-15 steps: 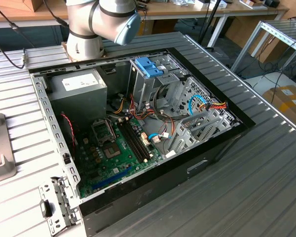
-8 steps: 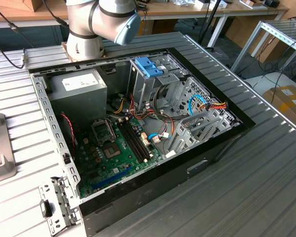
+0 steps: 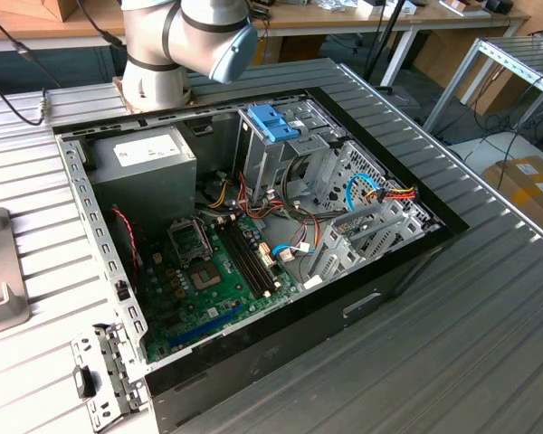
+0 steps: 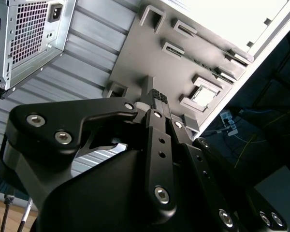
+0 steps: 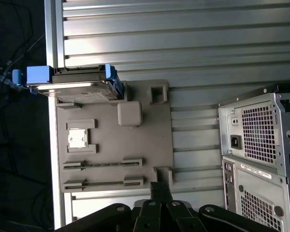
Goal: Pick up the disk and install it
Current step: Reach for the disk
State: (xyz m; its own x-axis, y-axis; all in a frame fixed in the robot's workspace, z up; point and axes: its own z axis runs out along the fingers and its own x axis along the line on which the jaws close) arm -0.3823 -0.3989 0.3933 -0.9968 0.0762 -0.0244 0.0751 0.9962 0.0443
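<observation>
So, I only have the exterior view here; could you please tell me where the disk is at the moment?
Observer: In the first wrist view the disk sits at one end of a grey fixture plate, outside the computer case.
Operator: Thank you. Is the gripper holding it?
Observer: No. The gripper is apart from the disk and appears over the plate's opposite edge.
Operator: And are the fingers open?
Observer: In the second wrist view the fingers are pressed together with nothing between them.
</observation>
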